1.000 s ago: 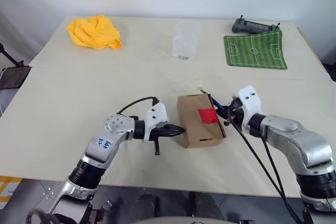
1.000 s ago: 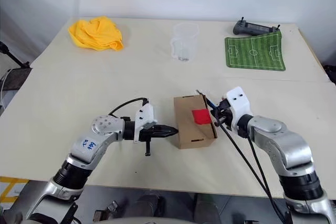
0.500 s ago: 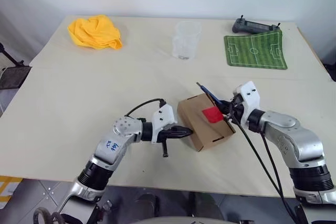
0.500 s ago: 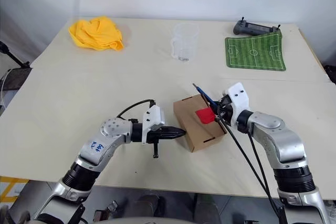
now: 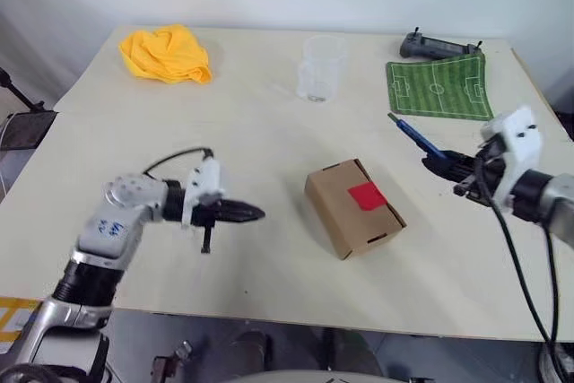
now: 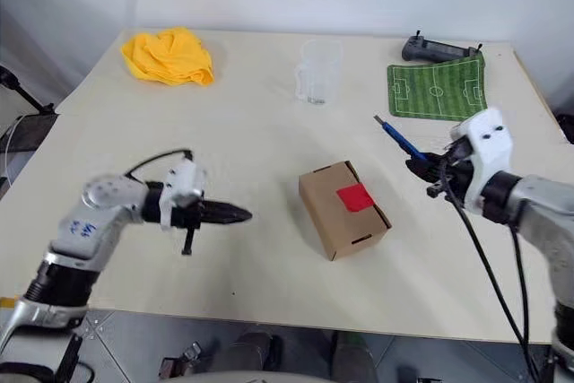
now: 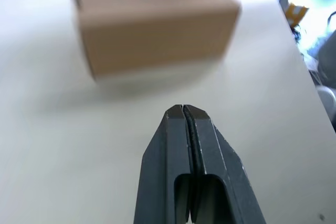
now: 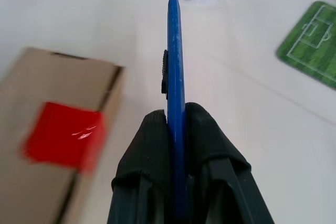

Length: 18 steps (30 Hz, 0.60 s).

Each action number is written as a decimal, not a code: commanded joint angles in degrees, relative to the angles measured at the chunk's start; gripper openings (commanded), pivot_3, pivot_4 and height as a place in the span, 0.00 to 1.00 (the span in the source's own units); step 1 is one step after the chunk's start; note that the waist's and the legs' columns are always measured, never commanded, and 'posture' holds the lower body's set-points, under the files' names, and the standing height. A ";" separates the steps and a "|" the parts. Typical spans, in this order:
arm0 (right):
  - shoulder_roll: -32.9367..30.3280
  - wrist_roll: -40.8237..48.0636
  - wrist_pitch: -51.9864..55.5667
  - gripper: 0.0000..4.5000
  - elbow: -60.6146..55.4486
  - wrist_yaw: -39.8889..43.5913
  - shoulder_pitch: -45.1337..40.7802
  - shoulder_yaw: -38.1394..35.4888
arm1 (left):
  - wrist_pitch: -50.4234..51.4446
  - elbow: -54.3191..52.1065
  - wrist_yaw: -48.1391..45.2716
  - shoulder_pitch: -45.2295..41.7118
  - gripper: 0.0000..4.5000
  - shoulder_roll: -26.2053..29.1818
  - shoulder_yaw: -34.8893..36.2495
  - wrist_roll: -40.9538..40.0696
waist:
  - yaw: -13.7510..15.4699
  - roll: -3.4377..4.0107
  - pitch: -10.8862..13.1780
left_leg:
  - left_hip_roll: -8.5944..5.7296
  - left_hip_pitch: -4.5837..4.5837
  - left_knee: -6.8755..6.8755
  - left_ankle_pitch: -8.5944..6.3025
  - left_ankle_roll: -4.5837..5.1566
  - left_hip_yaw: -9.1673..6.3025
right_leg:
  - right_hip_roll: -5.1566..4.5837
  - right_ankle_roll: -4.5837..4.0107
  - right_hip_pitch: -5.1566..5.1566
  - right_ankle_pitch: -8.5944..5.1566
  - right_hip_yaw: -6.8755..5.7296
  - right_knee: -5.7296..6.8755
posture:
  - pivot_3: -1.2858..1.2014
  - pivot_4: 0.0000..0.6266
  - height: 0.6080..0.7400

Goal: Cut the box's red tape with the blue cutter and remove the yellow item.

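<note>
Your right gripper [image 6: 429,172] pinches the cutter [image 6: 400,142] by its rear end, so the blade end stays free; it hangs above the desk [image 6: 269,132] at about 3 o'clock of the box [image 6: 343,209], long axis toward 10 o'clock. The box lies flat mid-desk, tape [image 6: 355,196] up and reachable, long axis from 10 to 4. Your left gripper [image 6: 240,215], fingers pressed together and empty, is moving at its 9 o'clock, pointing at it, probably ready to brace it.

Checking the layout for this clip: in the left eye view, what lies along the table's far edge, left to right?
Crumpled yellow cloth → clear plastic measuring cup → green football-pitch mat, with the dark handheld controller just behind it.
</note>
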 commanded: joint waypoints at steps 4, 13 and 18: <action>-3.93 24.20 26.78 0.04 -8.22 -8.65 -4.18 -12.34 | -8.15 11.12 -0.98 -12.43 0.00 -11.95 -5.03 3.21 | 0.16 -0.03 -0.01 | -0.02 -0.05 0.01 0.00 0.03 0.02 | 0.01 0.08 -0.02 0.04 -0.08 0.11 | 0.52 0.24 1.00; -25.16 69.68 1.99 0.04 -4.68 -47.58 17.32 -11.94 | -15.02 23.31 7.03 -22.42 0.00 -26.99 -11.55 12.44 | -0.08 -0.21 0.09 | -0.04 -0.10 0.03 -0.02 0.23 0.32 | -0.01 0.31 0.02 0.17 -0.31 -0.09 | 0.52 0.24 1.00; -30.70 69.88 -8.91 0.04 -6.61 -50.41 22.52 -9.38 | -16.52 26.42 9.26 -23.34 0.00 -29.54 -13.38 16.20 | -0.39 -0.28 0.10 | -0.07 -0.07 0.06 0.04 0.46 0.58 | -0.01 0.63 0.12 0.35 -0.07 -0.28 | 0.52 0.24 1.00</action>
